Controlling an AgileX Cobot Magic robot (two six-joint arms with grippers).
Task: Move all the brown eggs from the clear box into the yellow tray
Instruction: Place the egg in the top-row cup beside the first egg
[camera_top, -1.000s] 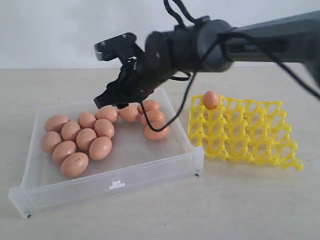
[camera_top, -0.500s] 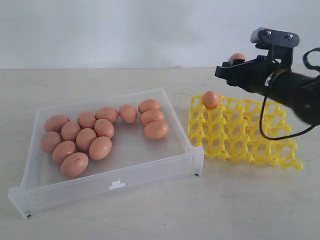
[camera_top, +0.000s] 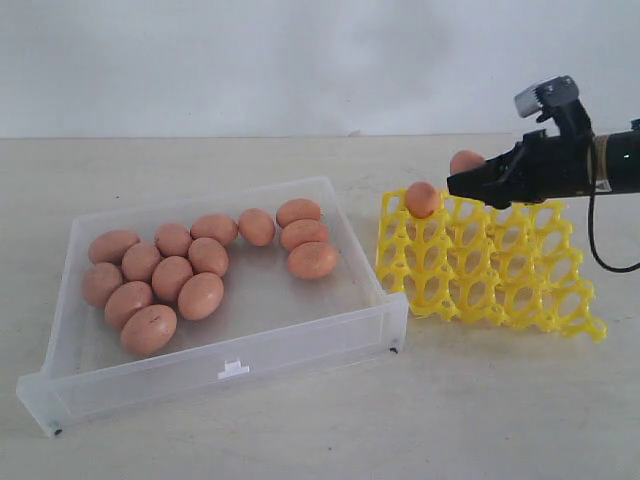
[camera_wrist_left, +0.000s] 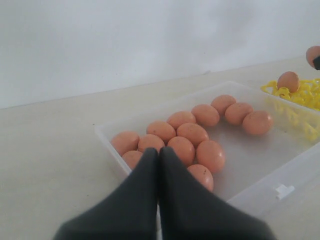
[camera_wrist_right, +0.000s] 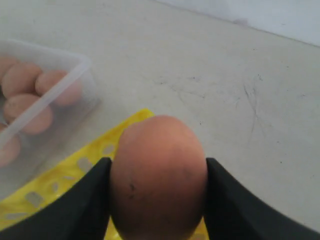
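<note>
Right claw (camera_top: 462, 175) has a brown egg (camera_top: 466, 159) pinched tight, up over the far edge of the yellow tray (camera_top: 500, 275). One egg (camera_top: 422, 199) already sits in a corner cup. The other eggs (camera_top: 172, 277), fourteen by my count, are in the clear box (camera_top: 300, 345) on the worktop (camera_top: 450, 420), and the left claw (camera_wrist_left: 159, 155) is squeezed closed on nothing.

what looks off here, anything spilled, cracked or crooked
Nothing spilled or cracked that I can see. The yellow tray sits skewed to the clear box and looks tipped up toward the camera, though that may be perspective. One brown egg sits in its corner cup; the right gripper holds another.
</note>
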